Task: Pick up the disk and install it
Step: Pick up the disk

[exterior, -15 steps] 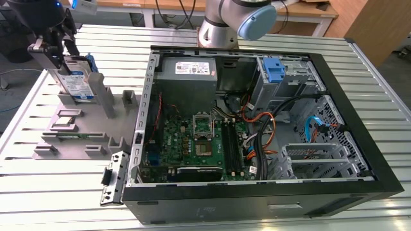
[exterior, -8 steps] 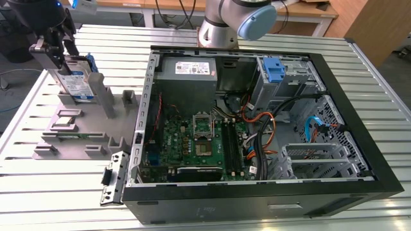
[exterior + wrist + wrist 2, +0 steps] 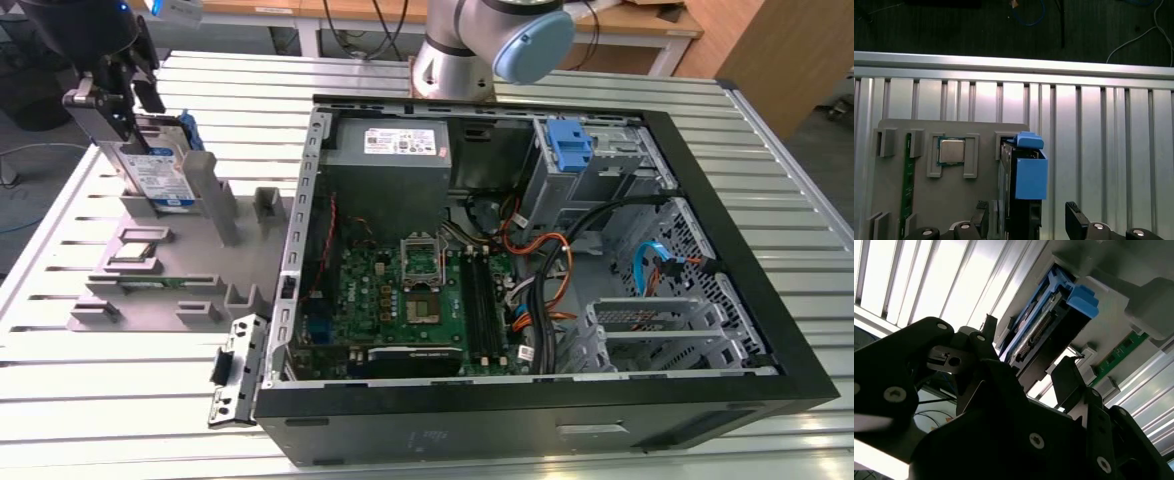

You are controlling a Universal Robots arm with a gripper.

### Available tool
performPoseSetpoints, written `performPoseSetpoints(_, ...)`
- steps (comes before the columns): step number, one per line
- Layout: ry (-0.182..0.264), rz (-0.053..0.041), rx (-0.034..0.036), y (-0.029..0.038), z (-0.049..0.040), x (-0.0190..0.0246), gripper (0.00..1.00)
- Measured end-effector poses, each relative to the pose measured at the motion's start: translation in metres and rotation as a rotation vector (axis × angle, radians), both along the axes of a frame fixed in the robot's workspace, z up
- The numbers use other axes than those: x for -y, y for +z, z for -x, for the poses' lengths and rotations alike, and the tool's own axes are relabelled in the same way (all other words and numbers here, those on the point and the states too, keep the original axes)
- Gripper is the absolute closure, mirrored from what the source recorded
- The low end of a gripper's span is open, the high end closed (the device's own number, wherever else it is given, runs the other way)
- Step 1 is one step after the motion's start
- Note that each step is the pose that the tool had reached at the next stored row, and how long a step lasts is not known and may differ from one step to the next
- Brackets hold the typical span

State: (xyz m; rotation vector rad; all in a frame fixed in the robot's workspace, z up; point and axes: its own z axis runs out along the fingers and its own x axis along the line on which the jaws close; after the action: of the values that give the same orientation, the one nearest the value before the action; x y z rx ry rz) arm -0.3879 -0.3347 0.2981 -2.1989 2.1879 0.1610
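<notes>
The disk [image 3: 163,168] stands on edge in a slot of the grey holder [image 3: 187,265] at the exterior view's left, its blue-and-white label facing out. My gripper [image 3: 123,105] hangs right over its upper end. In the first wrist view the disk [image 3: 1026,175], with its blue rail, sits between my two fingertips [image 3: 1074,214], which stand apart on either side of it with a gap on each side. The second wrist view shows the disk [image 3: 1046,322] beyond the open gripper [image 3: 1029,357].
The holder also carries a small silver square chip [image 3: 951,150] and a green memory stick [image 3: 906,185]. An open computer case [image 3: 787,330] fills the exterior view's right, with a grey power-supply box [image 3: 400,145] and a blue-latched drive bay [image 3: 570,145]. All rest on a slatted metal table [image 3: 80,400].
</notes>
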Motion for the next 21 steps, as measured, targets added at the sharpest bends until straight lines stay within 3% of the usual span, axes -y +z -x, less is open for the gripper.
performPoseSetpoints(6,0.0,0.0,0.0001,-0.0001,0.0,-0.0002,0.31)
performPoseSetpoints(9,0.0,0.0,0.0001,-0.0001,0.0,-0.0002,0.44)
performPoseSetpoints(12,0.0,0.0,0.0,-0.0001,0.0,-0.0003,0.45)
performPoseSetpoints(13,0.0,0.0,0.0,-0.0001,0.0,-0.0003,0.52)
performPoseSetpoints(21,0.0,0.0,0.0001,-0.0002,0.0,-0.0005,0.52)
